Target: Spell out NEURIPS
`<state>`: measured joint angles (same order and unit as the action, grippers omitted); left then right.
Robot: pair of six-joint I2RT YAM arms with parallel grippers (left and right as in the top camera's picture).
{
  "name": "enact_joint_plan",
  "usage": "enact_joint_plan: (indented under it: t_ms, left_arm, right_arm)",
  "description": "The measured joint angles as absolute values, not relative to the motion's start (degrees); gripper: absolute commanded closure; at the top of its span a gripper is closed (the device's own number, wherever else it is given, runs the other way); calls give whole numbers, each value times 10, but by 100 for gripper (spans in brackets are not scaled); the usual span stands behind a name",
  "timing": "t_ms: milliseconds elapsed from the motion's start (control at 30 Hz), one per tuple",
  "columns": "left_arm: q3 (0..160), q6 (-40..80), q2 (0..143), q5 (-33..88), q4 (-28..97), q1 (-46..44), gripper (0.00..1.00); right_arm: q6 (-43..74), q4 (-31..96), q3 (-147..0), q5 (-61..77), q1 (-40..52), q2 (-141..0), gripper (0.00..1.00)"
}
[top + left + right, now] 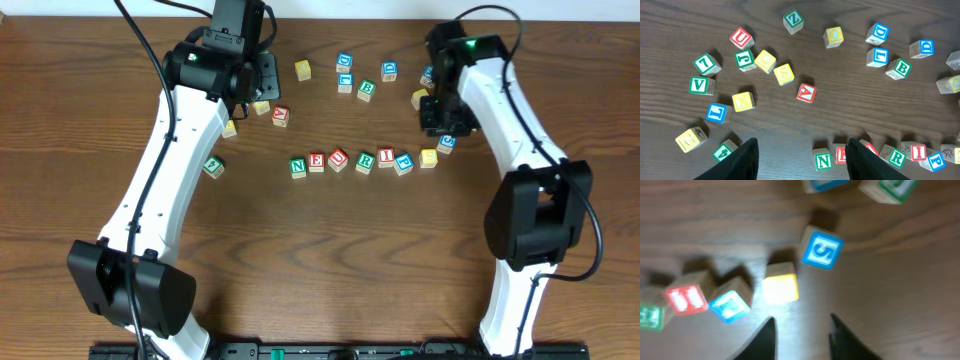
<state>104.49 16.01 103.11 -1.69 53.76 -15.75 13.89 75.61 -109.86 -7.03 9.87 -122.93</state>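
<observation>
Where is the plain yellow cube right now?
Overhead, the yellow cube ends the row on the right arm's side, beside the P cube, with the S cube just past it. It lies just ahead of the right tool.

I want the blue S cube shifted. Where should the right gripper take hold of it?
Probably from above, jaws on two opposite side faces of the blue S cube, wrist turned to match its skewed pose. The yellow cube sits close beside it.
</observation>
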Motion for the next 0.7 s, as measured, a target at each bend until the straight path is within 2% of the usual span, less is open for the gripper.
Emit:
enact_joint_plan:
  t_ms: [333, 533, 700]
  left_arm:
    - [1045, 160, 1031, -17, 537, -157, 45]
    - [1045, 160, 1031, -17, 537, -157, 45]
    - [1045, 160, 1031, -17, 537, -157, 45]
  right_arm:
    - [145, 752, -1099, -69, 82, -1238, 89]
    - [145, 731, -1084, -64, 82, -1261, 98]
    - [146, 695, -1043, -60, 82, -1267, 98]
